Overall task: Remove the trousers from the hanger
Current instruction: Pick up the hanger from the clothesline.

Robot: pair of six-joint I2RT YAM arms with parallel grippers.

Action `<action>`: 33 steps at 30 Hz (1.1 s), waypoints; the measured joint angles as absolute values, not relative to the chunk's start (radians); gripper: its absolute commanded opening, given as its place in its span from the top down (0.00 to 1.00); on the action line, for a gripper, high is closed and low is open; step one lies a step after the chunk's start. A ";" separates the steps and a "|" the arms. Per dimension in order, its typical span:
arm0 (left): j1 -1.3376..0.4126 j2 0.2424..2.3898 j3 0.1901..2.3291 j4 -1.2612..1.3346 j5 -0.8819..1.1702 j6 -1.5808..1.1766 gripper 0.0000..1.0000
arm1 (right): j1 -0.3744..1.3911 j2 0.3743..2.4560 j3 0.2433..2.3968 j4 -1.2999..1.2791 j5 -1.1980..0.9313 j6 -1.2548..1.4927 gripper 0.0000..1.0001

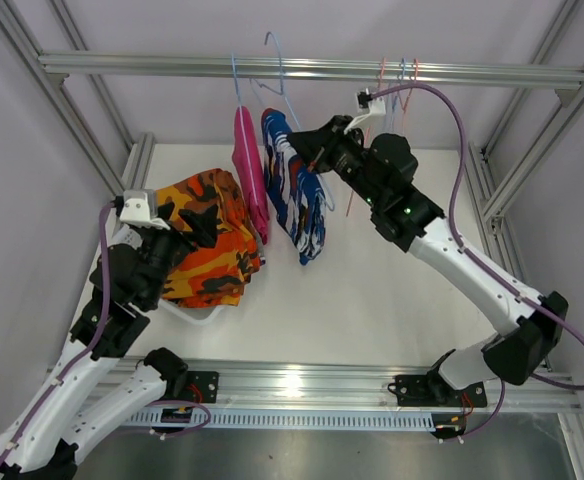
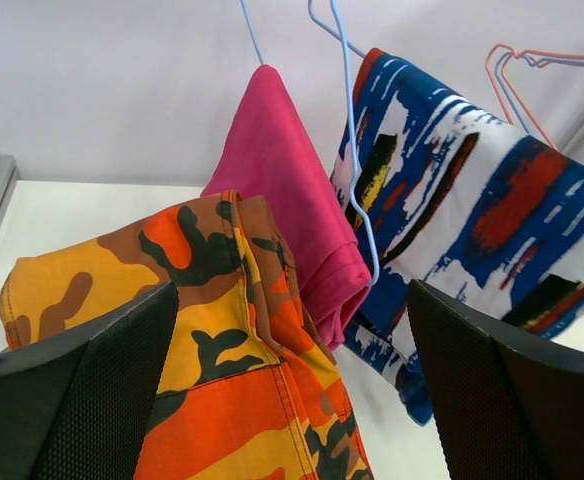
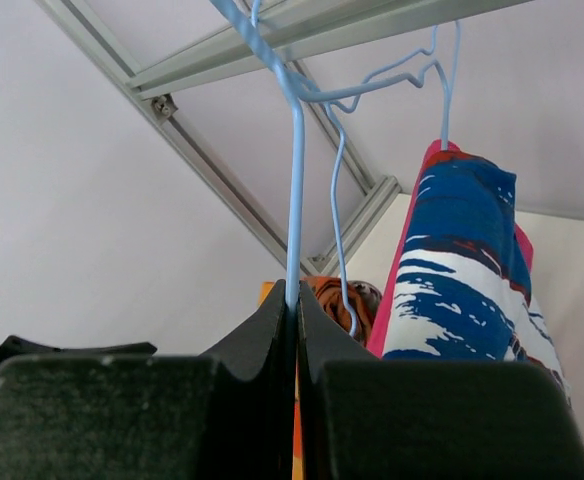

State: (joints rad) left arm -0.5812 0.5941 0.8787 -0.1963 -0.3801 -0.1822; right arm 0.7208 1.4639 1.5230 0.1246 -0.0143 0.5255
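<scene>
We see the right gripper at the top middle of the frame, pinched tight on a thin blue hanger. The blue trousers hang just beside it, under the rail. The pink trousers hang on their left side, touching them. The orange trousers lie in a heap at the left of the table. We see the left gripper wide open there, close to the orange heap, with nothing in it
</scene>
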 measured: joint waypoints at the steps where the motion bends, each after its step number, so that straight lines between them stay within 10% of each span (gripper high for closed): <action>1: -0.584 0.595 0.879 -0.196 -0.378 -0.182 0.01 | 0.725 1.443 1.505 0.123 -0.006 0.521 1.00; 16: -0.720 0.643 0.879 -0.196 -0.346 -0.172 0.00 | 0.828 1.107 1.139 0.123 0.189 0.438 1.00; 33: -1.312 0.857 0.821 -0.110 -0.557 -0.048 0.01 | 0.957 0.933 0.859 0.152 0.554 0.391 1.00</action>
